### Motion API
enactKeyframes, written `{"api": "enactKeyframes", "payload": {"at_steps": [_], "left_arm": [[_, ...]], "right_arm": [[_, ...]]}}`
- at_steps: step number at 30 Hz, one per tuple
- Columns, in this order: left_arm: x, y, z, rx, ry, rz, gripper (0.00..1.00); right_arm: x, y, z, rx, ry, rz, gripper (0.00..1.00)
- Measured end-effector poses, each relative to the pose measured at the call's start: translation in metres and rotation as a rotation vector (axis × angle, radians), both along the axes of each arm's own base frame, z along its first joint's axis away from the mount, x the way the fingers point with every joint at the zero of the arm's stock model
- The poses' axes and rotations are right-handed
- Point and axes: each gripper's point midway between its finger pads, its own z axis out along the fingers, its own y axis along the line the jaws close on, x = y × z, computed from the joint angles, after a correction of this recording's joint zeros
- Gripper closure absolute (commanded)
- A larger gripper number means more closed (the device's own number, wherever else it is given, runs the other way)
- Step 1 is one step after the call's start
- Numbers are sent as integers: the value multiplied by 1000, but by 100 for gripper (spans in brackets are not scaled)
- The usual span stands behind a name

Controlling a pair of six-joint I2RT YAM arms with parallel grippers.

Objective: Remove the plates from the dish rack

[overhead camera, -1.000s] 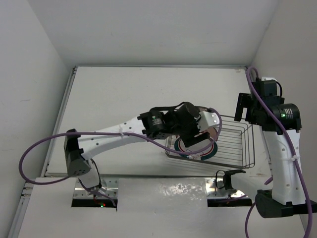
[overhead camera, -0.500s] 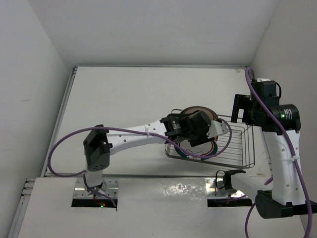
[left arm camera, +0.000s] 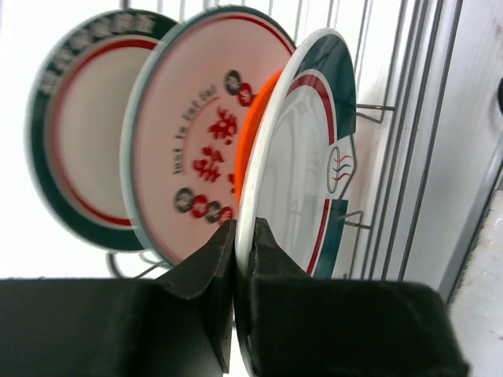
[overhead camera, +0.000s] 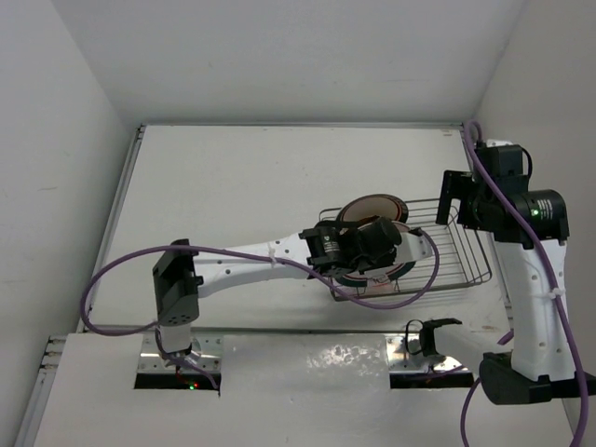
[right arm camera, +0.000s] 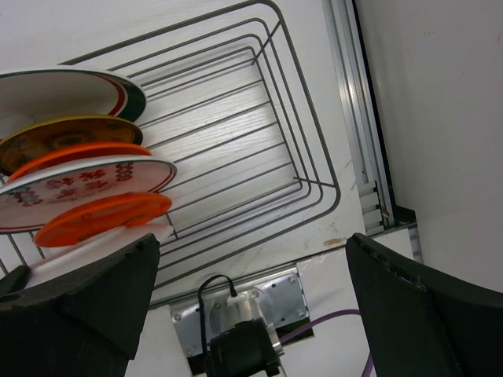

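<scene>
Grip achieved: left gripper (left arm camera: pixel 242 236) now pinches the front teal-rimmed plate (left arm camera: pixel 302 181) in the dish rack (overhead camera: pixel 461 265) near the bench's right edge, ready for lifting.

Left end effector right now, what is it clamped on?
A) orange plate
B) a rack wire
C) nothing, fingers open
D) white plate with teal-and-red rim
D: the left wrist view shows the left end effector with its fingers pinched on the lower edge of the white plate with the teal-and-red rim. The orange plate stands just behind it, outside the grip.
</scene>
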Motion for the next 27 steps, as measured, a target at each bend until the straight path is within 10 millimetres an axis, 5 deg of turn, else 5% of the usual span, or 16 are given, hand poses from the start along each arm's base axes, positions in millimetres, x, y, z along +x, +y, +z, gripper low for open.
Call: {"api": "enactKeyframes", "payload": {"at_steps": [10,15,18,22,25,27], "left_arm": [[15,26,89,-93,-193,26,100],[25,70,157,-241,-326,145,100],[47,124,193,-351,-388,314,100],[112,222,218,-513,-404,709,92],[168,308,204,-623,-352,1028,100],[206,367,175,-710,-256,1215,100]], "right_arm": [[8,1,0,-2,12,-2,1],[11,-2,12,-3,-31,-37,1],[11,-5,17,-6,-59,-67,1],[14,-5,22,5,-97,-85,1],[19,1,21,39,-114,-74,1],[23,7,16,70,-116,-62,1]]}}
